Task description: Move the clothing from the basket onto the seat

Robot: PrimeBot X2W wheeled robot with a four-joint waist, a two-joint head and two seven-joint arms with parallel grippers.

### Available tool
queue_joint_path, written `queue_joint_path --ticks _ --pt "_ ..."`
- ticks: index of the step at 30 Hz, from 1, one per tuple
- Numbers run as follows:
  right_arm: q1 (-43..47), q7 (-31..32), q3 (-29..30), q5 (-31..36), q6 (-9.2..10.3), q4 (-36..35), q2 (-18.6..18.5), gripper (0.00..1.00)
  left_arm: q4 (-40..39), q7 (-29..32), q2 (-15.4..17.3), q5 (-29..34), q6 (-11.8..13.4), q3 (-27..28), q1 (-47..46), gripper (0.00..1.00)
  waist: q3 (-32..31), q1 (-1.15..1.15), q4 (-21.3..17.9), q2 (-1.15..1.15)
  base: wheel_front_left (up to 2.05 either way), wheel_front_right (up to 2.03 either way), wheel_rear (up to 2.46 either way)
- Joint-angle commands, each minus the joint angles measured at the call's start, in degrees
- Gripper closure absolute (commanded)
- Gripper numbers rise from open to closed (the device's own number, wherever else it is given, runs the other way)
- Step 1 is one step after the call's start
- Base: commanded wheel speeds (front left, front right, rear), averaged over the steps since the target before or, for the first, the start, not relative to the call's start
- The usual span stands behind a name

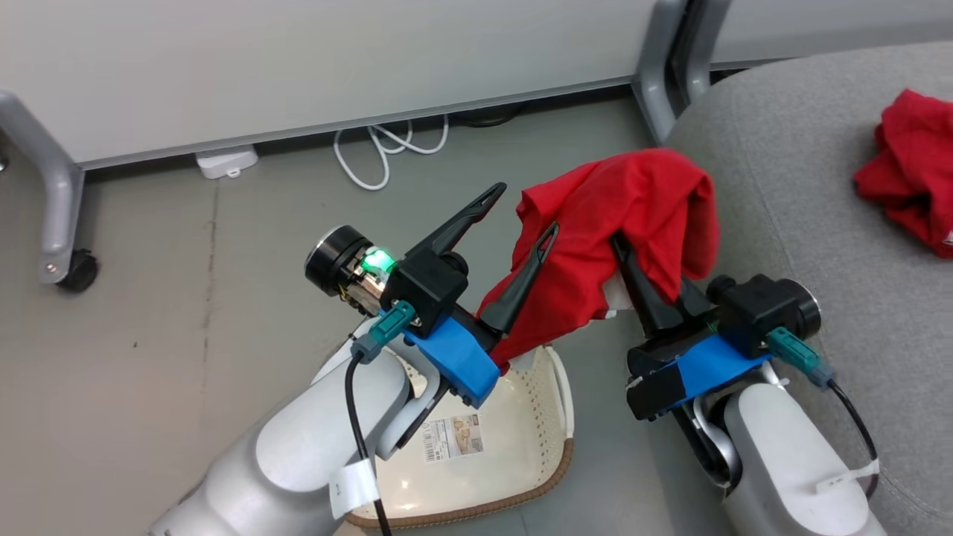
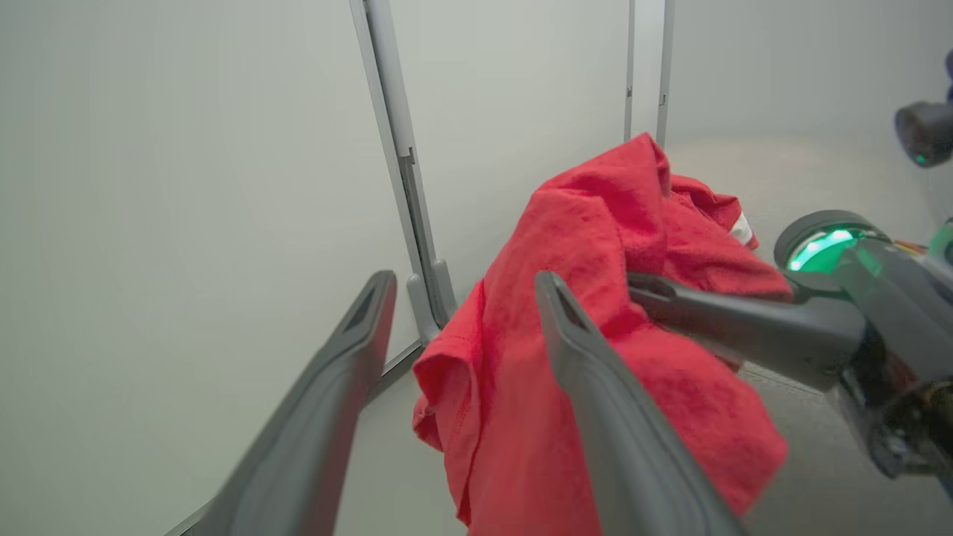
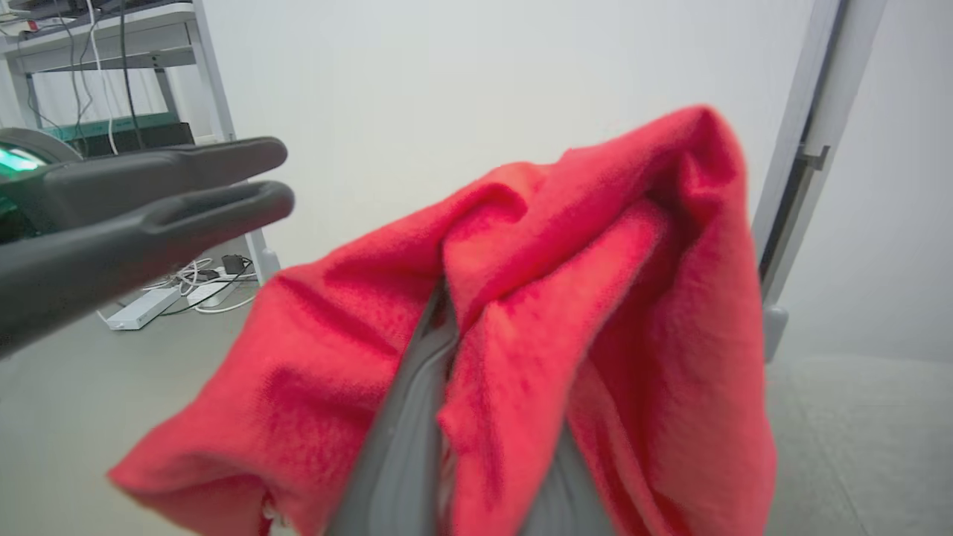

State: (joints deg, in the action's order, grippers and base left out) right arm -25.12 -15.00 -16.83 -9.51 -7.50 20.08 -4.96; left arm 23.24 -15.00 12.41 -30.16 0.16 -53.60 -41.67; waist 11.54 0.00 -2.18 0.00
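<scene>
One red piece of clothing (image 1: 633, 208) hangs in the air over the gap between basket and seat, with my right gripper (image 1: 622, 243) shut on it. The fabric hangs bunched around that gripper's fingers (image 3: 417, 402) and partly hides them. My left gripper (image 1: 521, 212) stands open just left of the cloth, its near finger (image 2: 595, 387) against the fabric (image 2: 655, 223), nothing between its jaws. A second red garment (image 1: 910, 175) lies crumpled on the grey seat (image 1: 782, 149) at the right. The cream basket (image 1: 521, 447) sits on the floor beneath my left forearm, label showing on its bottom.
A white power strip (image 1: 225, 161) and coiled white cables (image 1: 387, 149) lie on the grey floor by the partition wall. A grey partition leg with a caster (image 1: 68, 268) stands far left, another leg (image 1: 655, 82) beside the seat's corner.
</scene>
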Motion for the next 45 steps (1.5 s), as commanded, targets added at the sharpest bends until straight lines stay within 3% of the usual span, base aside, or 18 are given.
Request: queue_joint_path --ticks 1,12,23,37,45 --pt "0.91 -0.28 0.74 0.4 0.01 -0.7 -0.02 1.0 -0.23 -0.23 0.34 0.31 0.15 0.1 0.61 0.0 0.89 0.0 -2.45 0.0 0.0 0.0 0.0" --pt "5.97 -0.3 6.94 1.48 0.01 -5.41 0.59 1.0 -1.12 -0.25 0.43 1.52 -0.19 -0.77 1.46 0.0 1.98 0.0 -11.2 0.0 0.0 0.0 0.0" --pt "11.62 -0.3 11.19 1.99 0.01 -9.72 1.43 1.0 -0.7 -0.21 0.35 2.06 -0.31 -1.67 1.21 0.0 3.22 0.0 -16.95 0.0 0.0 0.0 0.0" --pt "11.66 -0.3 12.49 1.58 0.01 -11.53 2.08 1.0 -0.82 -0.21 0.63 1.9 -0.29 -1.73 0.18 0.0 4.04 0.0 -17.59 0.0 0.0 0.0 0.0" --pt "2.86 -0.3 14.83 2.25 0.01 -13.82 2.11 1.0 -2.42 0.34 1.67 2.61 0.48 -1.26 -1.95 0.0 8.23 0.0 -16.78 0.0 0.0 0.0 0.0"
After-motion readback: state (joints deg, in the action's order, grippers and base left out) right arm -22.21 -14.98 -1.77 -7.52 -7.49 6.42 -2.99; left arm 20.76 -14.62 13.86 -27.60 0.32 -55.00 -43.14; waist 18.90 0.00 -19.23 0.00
